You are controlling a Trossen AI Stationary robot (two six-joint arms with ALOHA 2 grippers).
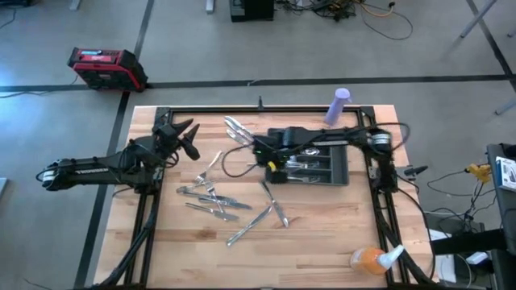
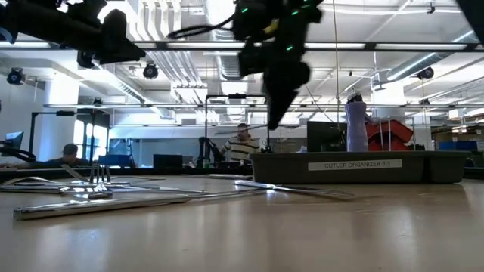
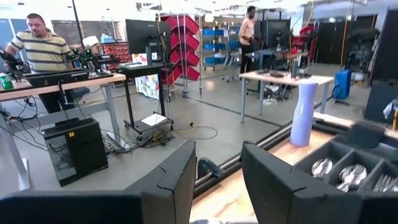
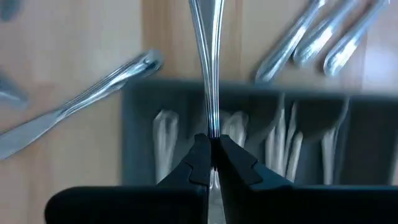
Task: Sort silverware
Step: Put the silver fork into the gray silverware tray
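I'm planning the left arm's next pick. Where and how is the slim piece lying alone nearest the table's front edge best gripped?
Probably mid-shaft, from straight above, with the fingers of the left gripper set across it: the slim piece lies flat and diagonal, with bare table on both sides. The right gripper holds another utensil.
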